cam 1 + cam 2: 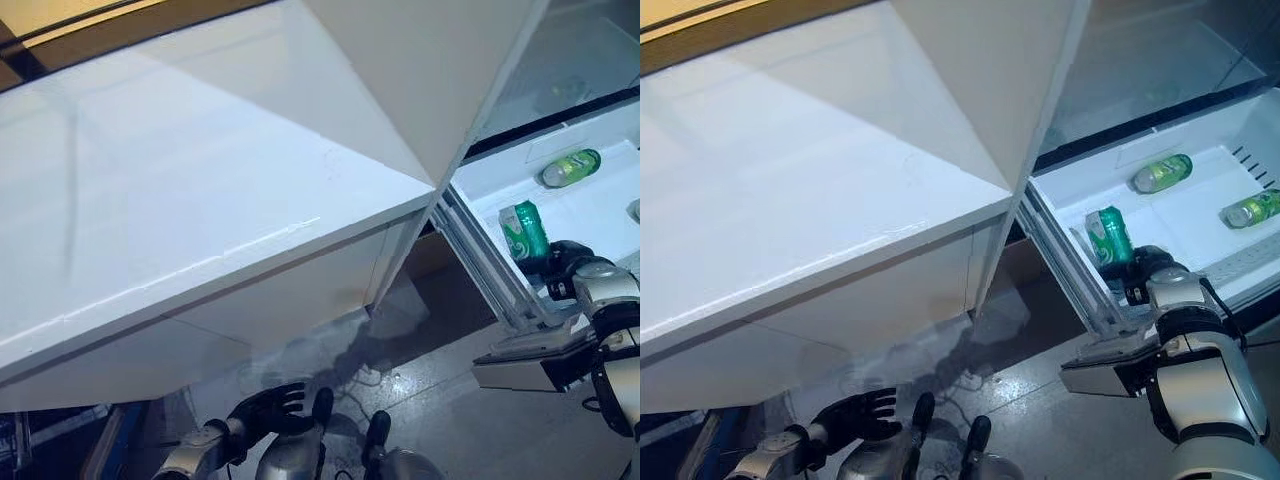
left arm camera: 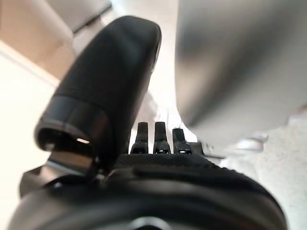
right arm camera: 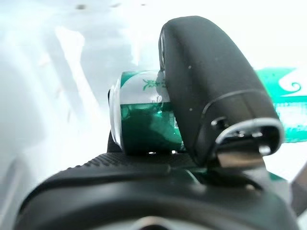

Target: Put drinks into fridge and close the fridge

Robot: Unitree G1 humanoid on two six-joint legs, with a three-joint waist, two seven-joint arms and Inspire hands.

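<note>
A green can [image 1: 1109,236] stands tilted at the front left corner of the open white fridge drawer [image 1: 1185,218]. My right hand [image 1: 1150,268] is shut on its lower part; in the right wrist view the thumb [image 3: 211,91] lies across the can [image 3: 144,115]. A green bottle [image 1: 1161,173] lies at the back of the drawer and another green drink [image 1: 1252,209] lies at its right. My left hand [image 1: 268,408] hangs low over the floor, open and empty, with fingers spread; its thumb [image 2: 110,81] shows in the left wrist view.
A large white cabinet top [image 1: 180,180] spans the left and middle. A white side panel [image 1: 420,70] stands up between it and the drawer. The drawer's metal rail [image 1: 490,270] runs along its left side. Grey floor [image 1: 440,400] lies below.
</note>
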